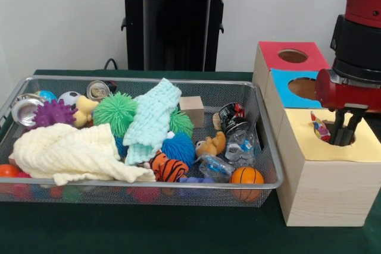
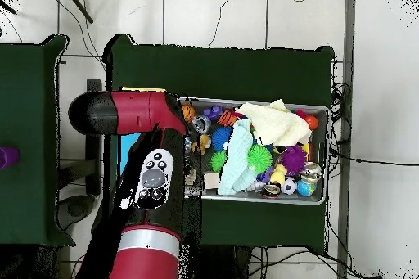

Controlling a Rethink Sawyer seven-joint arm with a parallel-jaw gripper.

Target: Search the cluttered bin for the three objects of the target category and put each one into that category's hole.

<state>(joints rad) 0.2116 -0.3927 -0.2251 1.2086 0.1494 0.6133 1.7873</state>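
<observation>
We see gripper (image 1: 344,137) inside yellow hole (image 1: 340,141), fingers slightly parted, holding nothing visible; wrapper (image 1: 319,128) on near-left rim may snag, miss hole.

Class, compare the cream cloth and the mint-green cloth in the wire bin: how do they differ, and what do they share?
The cream cloth lies low in a wide heap at the bin's front corner; the mint-green cloth is narrower and drapes over the spiky balls mid-bin. The cream cloth looks finely ribbed, the mint-green cloth more knobbly. Both are soft, crumpled fabric lying on top of the clutter.
</observation>
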